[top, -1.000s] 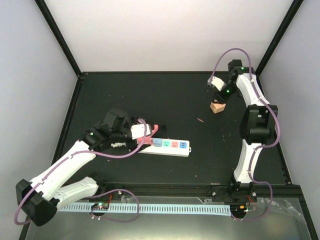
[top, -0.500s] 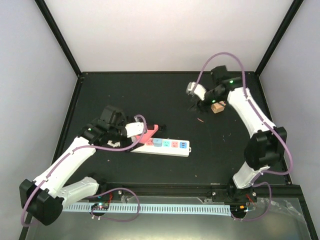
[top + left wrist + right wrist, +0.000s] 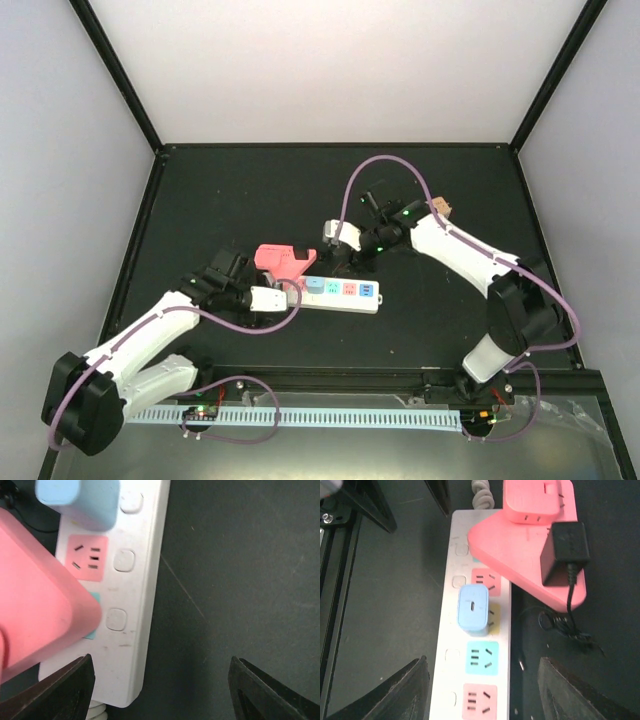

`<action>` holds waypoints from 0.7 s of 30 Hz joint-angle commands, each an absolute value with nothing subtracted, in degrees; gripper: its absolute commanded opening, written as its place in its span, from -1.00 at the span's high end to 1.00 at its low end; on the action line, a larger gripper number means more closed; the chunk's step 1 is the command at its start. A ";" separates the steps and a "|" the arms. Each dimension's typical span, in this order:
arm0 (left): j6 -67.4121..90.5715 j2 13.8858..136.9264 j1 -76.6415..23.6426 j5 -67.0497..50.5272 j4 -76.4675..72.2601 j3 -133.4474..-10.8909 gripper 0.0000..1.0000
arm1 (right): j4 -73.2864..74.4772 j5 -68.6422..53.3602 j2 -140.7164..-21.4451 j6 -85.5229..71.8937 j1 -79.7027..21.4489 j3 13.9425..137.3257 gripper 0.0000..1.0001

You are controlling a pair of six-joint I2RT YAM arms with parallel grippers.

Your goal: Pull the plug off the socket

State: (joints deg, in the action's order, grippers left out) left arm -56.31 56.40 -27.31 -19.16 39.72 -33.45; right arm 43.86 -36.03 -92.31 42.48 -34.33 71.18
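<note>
The socket, a long white power strip with coloured outlets, lies on the black table. A light blue plug sits in it; it also shows in the right wrist view and the left wrist view. A large pink adapter covers the strip's left end and carries a black charger. My left gripper is open at the strip's left end. My right gripper is open above the strip, with the blue plug just ahead of its jaws.
A small wooden block lies at the back right behind the right arm. A thin black cable curls on the table beside the strip. The strip's white cord leaves at its pink end.
My right arm has swung from the back right corner down to the strip. My left gripper has drawn back toward the strip's left end, uncovering the pink adapter.
</note>
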 commanded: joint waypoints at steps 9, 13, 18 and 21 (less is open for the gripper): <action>-62.39 56.59 -31.80 -19.99 26.40 -28.22 -0.27 | 30.82 -34.62 -96.50 35.85 -40.97 68.93 -0.21; -61.63 58.44 -34.58 -17.98 24.66 -27.82 -0.19 | 28.80 -32.86 -97.82 35.20 -42.98 67.69 -0.20; -59.32 60.44 -38.80 -14.81 20.64 -27.46 -0.17 | 26.84 -29.94 -99.78 35.02 -45.22 66.77 -0.19; -59.09 61.93 -40.85 -12.82 18.84 -26.86 -0.16 | 25.10 -27.89 -100.45 34.66 -46.12 65.67 -0.16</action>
